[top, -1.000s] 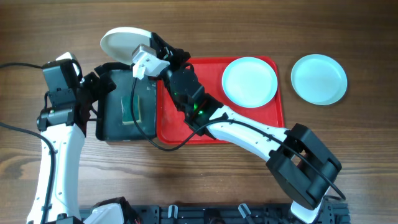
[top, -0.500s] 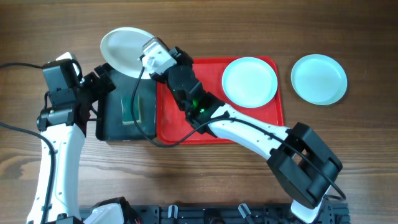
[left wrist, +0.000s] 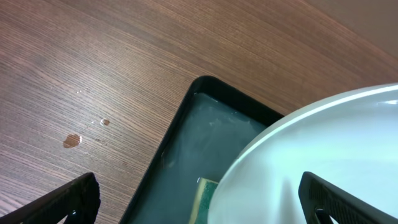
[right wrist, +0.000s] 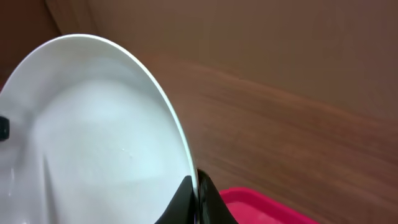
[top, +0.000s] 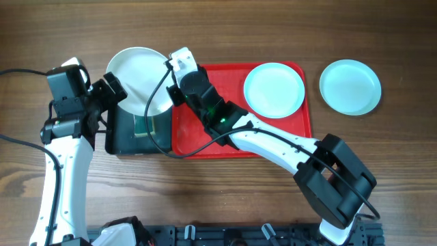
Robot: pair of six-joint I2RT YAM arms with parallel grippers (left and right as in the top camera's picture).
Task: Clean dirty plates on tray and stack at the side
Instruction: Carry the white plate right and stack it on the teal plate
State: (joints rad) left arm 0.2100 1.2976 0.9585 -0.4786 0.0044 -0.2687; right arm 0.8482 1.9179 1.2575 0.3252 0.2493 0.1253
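Plates: 2 aqua (top: 274, 89) (top: 350, 86), 1 white plate (top: 135, 74) in R fingers (right wrist: 209, 206); 1 tray (top: 295, 127).

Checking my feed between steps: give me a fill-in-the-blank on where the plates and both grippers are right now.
The right gripper is shut on the rim of the round ___ plate. That plate hangs over the ___ rectangular basin holding a green sponge. The large red plastic tray carries only ___ pale aqua plate; a second aqua plate lies on the wooden table beside it. The left gripper has its jaws ___.
Missing: white; black; one; open.
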